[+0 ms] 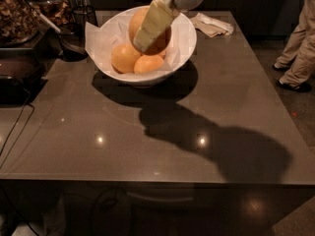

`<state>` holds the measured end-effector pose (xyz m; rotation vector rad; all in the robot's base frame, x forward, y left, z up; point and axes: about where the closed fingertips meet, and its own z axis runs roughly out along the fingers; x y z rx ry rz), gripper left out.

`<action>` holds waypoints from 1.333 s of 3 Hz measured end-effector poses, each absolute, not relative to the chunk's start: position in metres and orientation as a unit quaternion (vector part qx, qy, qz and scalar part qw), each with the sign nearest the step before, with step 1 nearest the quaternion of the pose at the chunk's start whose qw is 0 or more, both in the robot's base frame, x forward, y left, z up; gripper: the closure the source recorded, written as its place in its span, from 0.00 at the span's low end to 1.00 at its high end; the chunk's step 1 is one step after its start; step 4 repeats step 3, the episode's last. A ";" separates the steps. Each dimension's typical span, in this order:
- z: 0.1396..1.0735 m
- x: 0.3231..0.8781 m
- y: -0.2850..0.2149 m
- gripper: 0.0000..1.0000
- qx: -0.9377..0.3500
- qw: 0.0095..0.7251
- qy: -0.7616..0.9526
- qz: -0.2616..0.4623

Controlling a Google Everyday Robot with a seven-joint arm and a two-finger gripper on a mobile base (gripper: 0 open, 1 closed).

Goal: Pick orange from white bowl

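The white bowl (186, 42) with a paper liner (101, 37) stands at the back middle of the dark table (206, 132). The orange (135, 23), large and deep-coloured, is held in the air over the bowl, above two smaller, paler fruits (124, 57) (148, 64). My gripper (147, 37) holds the orange up above the bowl. One pale finger (152, 23) lies across the front of the orange; the other is hidden behind it. The gripper is shut on the orange.
A crumpled napkin (212, 24) lies right of the bowl. Dark containers (19, 14) and a dark ladle-like dish (74, 45) stand at the back left. A cable (12, 132) hangs over the left edge. A person's legs (298, 48) stand at the far right.
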<state>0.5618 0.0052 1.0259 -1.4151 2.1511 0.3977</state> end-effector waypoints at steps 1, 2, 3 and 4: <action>1.025 0.527 0.002 1.00 -0.491 0.264 0.817 0.145; 1.024 0.496 0.001 1.00 -0.466 0.260 0.833 0.147; 1.023 0.494 0.001 1.00 -0.464 0.258 0.834 0.146; 1.023 0.494 0.001 1.00 -0.464 0.258 0.834 0.146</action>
